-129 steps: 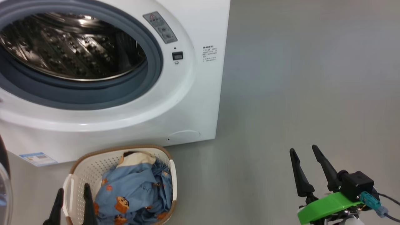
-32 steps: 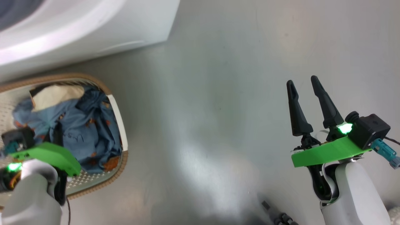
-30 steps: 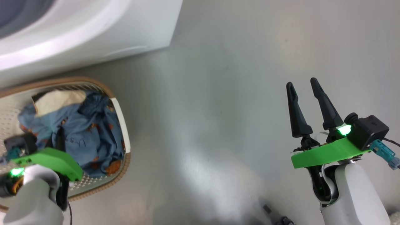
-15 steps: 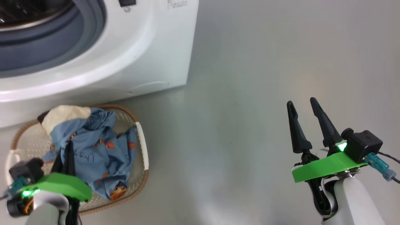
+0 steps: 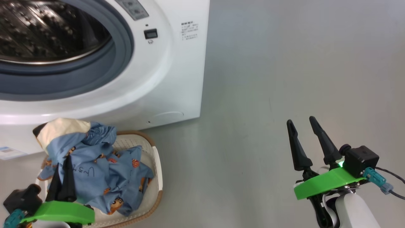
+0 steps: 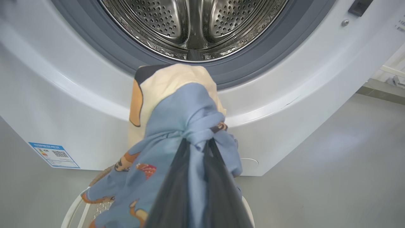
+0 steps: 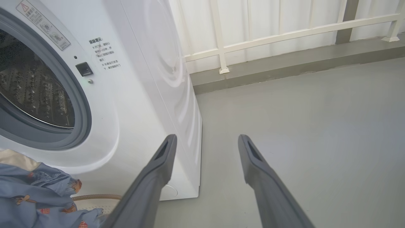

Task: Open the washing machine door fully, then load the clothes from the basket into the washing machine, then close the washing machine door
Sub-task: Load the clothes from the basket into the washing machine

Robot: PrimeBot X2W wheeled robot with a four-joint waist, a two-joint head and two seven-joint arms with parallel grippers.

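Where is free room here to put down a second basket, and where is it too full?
Free: the grey floor right of the washing machine, up to the right claw. The drum looks bare too. Crowded: the spot before the machine, where the basket stands and the left claw holds the clothes.

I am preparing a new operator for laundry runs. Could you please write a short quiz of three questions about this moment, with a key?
1. True or false: the right gripper stands open above the floor and holds nothing.
2. Above the basket, what do the fingers of the left gripper clamp? A) a handle; B) the clothes; C) a cable.
3. Fill in: the visible part of the drum of the washing machine has ___ clothes in it.
Key: 1 true; 2 B; 3 no.
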